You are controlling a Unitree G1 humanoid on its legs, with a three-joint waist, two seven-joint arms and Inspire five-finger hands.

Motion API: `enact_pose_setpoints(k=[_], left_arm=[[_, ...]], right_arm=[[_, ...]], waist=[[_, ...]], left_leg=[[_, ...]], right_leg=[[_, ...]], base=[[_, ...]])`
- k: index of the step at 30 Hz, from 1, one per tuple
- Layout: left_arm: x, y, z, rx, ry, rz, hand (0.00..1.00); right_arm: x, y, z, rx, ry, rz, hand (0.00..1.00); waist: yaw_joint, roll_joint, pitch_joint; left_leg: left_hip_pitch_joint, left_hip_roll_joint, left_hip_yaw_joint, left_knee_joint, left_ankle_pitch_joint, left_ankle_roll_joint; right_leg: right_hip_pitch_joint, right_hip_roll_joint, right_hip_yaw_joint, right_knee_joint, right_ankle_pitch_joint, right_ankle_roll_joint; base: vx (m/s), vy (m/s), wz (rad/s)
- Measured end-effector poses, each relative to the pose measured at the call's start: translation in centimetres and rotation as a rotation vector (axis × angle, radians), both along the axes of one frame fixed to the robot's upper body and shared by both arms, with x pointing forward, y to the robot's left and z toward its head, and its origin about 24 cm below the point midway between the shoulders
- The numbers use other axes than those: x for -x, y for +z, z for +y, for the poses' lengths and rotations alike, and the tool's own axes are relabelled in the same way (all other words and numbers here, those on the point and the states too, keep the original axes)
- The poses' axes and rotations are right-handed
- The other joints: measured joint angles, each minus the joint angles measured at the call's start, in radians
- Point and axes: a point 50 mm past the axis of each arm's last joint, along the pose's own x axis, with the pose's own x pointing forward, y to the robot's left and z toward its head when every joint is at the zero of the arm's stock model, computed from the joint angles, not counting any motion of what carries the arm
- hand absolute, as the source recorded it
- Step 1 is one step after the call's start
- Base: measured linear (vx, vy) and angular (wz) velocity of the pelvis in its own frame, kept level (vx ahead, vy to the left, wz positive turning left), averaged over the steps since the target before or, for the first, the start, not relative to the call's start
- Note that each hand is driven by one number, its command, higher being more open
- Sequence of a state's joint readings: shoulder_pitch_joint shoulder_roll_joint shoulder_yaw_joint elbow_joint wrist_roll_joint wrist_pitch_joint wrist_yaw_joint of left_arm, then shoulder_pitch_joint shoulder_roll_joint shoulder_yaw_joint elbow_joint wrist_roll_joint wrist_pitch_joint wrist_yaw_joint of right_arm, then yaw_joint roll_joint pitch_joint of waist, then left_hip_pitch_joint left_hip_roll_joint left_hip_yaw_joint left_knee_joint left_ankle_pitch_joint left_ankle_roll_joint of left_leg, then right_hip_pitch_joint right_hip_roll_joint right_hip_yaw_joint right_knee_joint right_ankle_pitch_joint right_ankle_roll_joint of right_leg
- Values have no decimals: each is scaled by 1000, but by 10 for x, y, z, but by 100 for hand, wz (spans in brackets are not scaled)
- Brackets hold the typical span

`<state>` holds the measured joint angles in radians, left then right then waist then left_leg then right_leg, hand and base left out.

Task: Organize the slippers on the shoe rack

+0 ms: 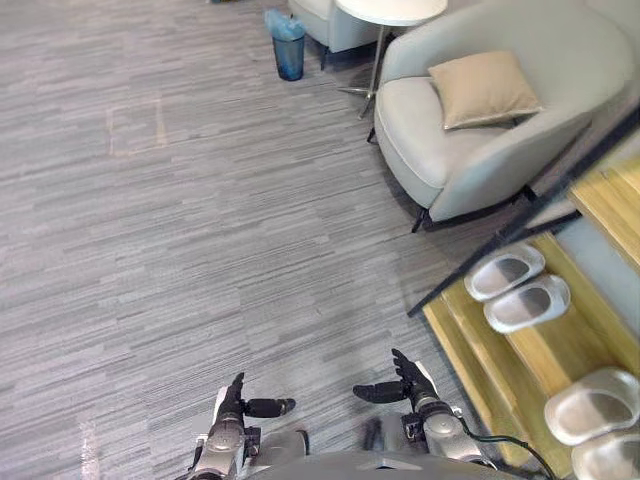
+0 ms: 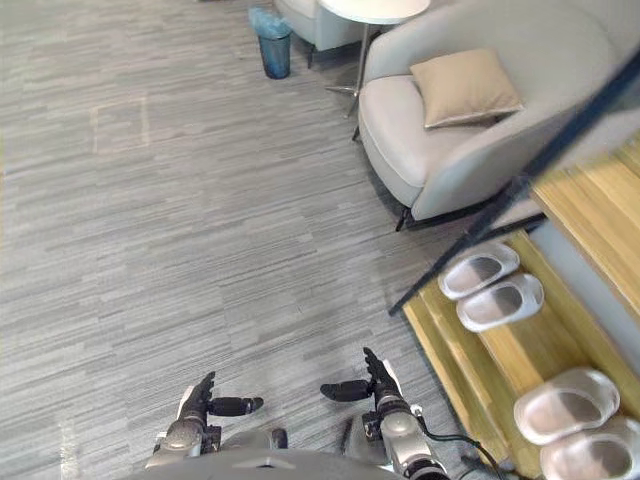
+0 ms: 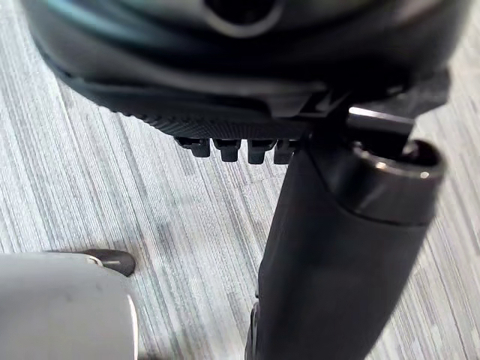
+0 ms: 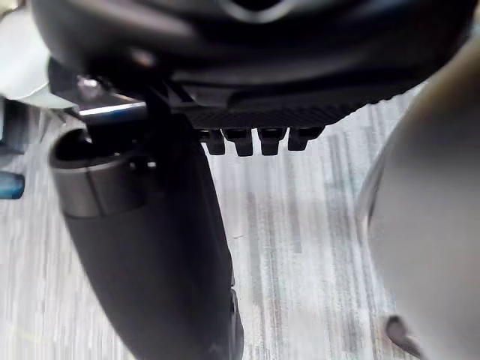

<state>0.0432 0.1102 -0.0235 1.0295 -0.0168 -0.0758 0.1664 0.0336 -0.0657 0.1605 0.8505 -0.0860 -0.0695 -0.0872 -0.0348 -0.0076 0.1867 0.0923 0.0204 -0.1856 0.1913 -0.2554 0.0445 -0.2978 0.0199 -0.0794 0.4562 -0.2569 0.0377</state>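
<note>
The far pair of slippers (image 1: 505, 272) and the near pair of slippers (image 1: 592, 405) both sit on the shoe rack (image 1: 478, 352) at the robot's right, none of them touching either hand. The right hand (image 1: 415, 382) hangs low over the floor (image 1: 150, 250) just beside the rack's edge. The near pair lies to its right and the far pair ahead and to the right, both clear of it. The left hand (image 1: 230, 408) hangs further left, well apart from the rack. Both hands are empty, their fingers straight and spread loosely and their thumbs pointing inward toward each other. The slippers are pale grey, smooth and rounded, with closed toes and thick soles, and the two in each pair lie side by side. The rack has stepped shelves of warm, light wood crossed by a thin dark bar. The floor is grey carpet with fine streaks. Beyond stand a rounded grey armchair (image 1: 420, 135) holding a square tan cushion (image 1: 483, 88), a round white table (image 1: 390, 10) and a blue bin (image 1: 289, 45).
</note>
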Motion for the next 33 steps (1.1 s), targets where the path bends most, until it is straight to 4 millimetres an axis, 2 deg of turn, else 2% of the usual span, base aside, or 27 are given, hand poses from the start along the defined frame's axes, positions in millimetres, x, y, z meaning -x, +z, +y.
enact_pose_setpoints(k=[1, 2, 3, 4, 5, 6, 8, 9, 11, 13, 14, 15, 17, 19, 20, 21, 22, 23, 24, 25, 26, 27, 29, 30, 31, 32, 33], left_arm=[[4, -1, -1, 2, -6, 12, 100], [3, -2, -8, 20, -13, 10, 100], [-1, -2, -14, 32, -21, -6, 100], [-4, 0, -17, 44, -25, -22, 100], [-5, 0, -17, 46, -24, -24, 100], [-8, 2, -16, 53, -7, -43, 100], [-16, 8, -13, 52, 31, -92, 100], [-19, 9, -14, 55, 37, -107, 100], [-23, 11, -15, 58, 34, -117, 100], [-29, 12, -15, 54, 25, -128, 100], [-29, 13, -17, 54, 12, -129, 100], [-32, 15, -14, 39, -17, -138, 100], [-34, 17, -4, 6, -27, -152, 100], [-22, 12, 1, -8, -27, -97, 100], [-21, 11, 1, -7, -22, -92, 100], [-17, 10, 2, -11, -16, -83, 100], [-14, 9, 4, -17, -19, -73, 100], [-14, 9, 4, -16, -19, -72, 100], [-12, 7, 1, -12, -38, -58, 100], [-11, 6, 0, -14, -49, -45, 100], [-10, 6, 0, -14, -50, -43, 100], [-9, 5, -2, -9, -51, -37, 100], [-10, 5, -3, -8, -53, -40, 100], [-11, 5, -3, -8, -54, -39, 100], [-9, 4, -2, -10, -57, -32, 100], [-7, 2, -4, -1, -55, -15, 100], [-5, 0, -8, 13, -56, -7, 100]], right_arm=[[4, -1, -3, 5, -3, 6, 100], [6, -1, -10, 23, -9, 12, 100], [4, 0, -15, 30, -25, 4, 100], [5, -1, -15, 30, -33, 9, 100], [6, -1, -14, 30, -31, 12, 100], [9, -2, -10, 20, -20, 22, 100], [9, -1, 0, -7, -14, 16, 100], [4, 0, 3, -14, -11, 3, 100], [-5, 4, 5, -16, -6, -19, 100], [-8, 5, 5, -16, -6, -27, 100], [-5, 4, 3, -10, -9, -22, 100], [1, -1, 3, -8, -14, 12, 100], [2, -2, 9, -24, -14, 22, 100], [4, -4, 12, -31, -13, 35, 100], [4, -4, 12, -30, -13, 36, 100], [6, -5, 12, -27, -10, 46, 100], [7, -6, 13, -28, -8, 52, 100], [7, -6, 12, -28, -8, 52, 100], [9, -6, 12, -28, -7, 55, 100], [9, -6, 12, -28, -4, 55, 100], [8, -6, 12, -29, -3, 50, 100], [2, -2, 11, -25, 13, 20, 100], [-4, 2, 12, -26, 29, -11, 100], [-8, 5, 13, -27, 38, -33, 100], [-8, 6, 13, -28, 40, -42, 100], [-7, 4, 11, -23, 39, -32, 100], [-9, 5, 10, -18, 37, -30, 100]], waist=[[-8, -18, -7], [-9, 2, -18], [-1, 20, -20], [-3, 24, -19], [-3, 24, -18], [-2, 20, -14], [18, 10, -6], [29, 10, -6], [34, 11, -1], [32, 6, 8], [30, 12, 7], [36, -11, -3], [38, -54, -8], [38, -65, -9], [38, -64, -10], [38, -59, -12], [37, -60, -11], [36, -60, -11], [23, -55, -6], [19, -46, 4], [17, -42, 6], [-1, -27, 15], [-11, -18, 21], [-21, -18, 20], [-29, -35, 18], [-25, -21, 19], [-12, -10, 14]], left_leg=[[28, -17, -51, 3, -16, -21], [36, 3, -100, 33, -44, -51], [7, 11, -104, 84, -39, -82], [-45, 5, -78, 217, -15, -143], [-57, 5, -68, 250, -7, -156], [-135, 21, 13, 449, 18, -199], [-245, 129, 251, 686, -18, -171], [-281, 166, 337, 691, -38, -154], [-335, 183, 397, 619, -58, -141], [-384, 153, 441, 416, -26, -112], [-398, 139, 464, 284, 70, -76], [-406, 107, 471, 235, 149, -21], [-385, 56, 461, 164, 155, -17], [-348, 17, 451, 164, 119, 8], [-338, 12, 452, 167, 108, 8], [-297, 6, 445, 165, 77, 15], [-241, -7, 422, 134, 62, 15], [-234, -8, 418, 129, 62, 14], [-145, -8, 371, 57, 52, 5], [-81, -5, 346, 10, 52, 5], [-65, -2, 339, -1, 52, 5], [-3, 27, 307, -39, 50, 1], [34, 59, 284, -60, 50, 1], [51, 81, 271, -68, 41, -13], [73, 83, 249, -70, 14, -60], [98, 115, 238, -73, -7, -92], [99, 129, 231, -69, 2, -94]], right_leg=[[-16, -2, 33, -34, 107, -14], [16, -1, -15, -20, 103, -68], [31, -1, -38, -18, 98, -77], [87, -9, -69, -57, 83, -101], [104, -10, -75, -70, 82, -102], [197, -7, -94, -146, 79, -106], [338, 4, -116, -260, 76, -111], [378, 2, -118, -291, 76, -111], [424, -6, -130, -329, 76, -110], [462, -24, -172, -336, 60, -72], [478, -20, -197, -334, 47, -49], [490, -35, -217, -324, 20, -20], [482, -69, -217, -311, 30, -5], [517, -94, -214, -285, 73, 50], [520, -93, -214, -265, 76, 55], [486, -112, -211, -110, 80, 61], [412, -146, -206, 120, 134, 29], [402, -149, -206, 145, 145, 27], [284, -168, -163, 422, 138, -3], [209, -148, -130, 512, 47, -34], [193, -140, -126, 517, 30, -39], [110, -101, -122, 462, -33, -47], [28, -84, -134, 329, -48, -39], [-24, -87, -137, 165, -21, -9], [-30, -98, -133, -50, 140, 7], [-3, -79, -147, -51, 178, -46], [-6, -68, -145, -20, 149, -55]], base=[[521, -192, 146], [629, -211, 149], [619, -192, 141], [594, -211, 92], [567, -213, 104], [371, -148, 76], [380, -117, 59], [361, -95, 17], [318, 7, 16], [339, 55, 44], [415, 88, 71], [284, 59, 75], [472, 82, 65], [488, 102, 57], [443, 121, 55], [446, 121, 50], [536, 136, 49], [544, 46, 64], [457, -13, 62], [463, -48, 63], [475, -110, 63], [575, -178, 60], [431, -162, 66], [481, -220, 81], [593, -282, 77], [587, -298, 44], [384, -221, 10]])
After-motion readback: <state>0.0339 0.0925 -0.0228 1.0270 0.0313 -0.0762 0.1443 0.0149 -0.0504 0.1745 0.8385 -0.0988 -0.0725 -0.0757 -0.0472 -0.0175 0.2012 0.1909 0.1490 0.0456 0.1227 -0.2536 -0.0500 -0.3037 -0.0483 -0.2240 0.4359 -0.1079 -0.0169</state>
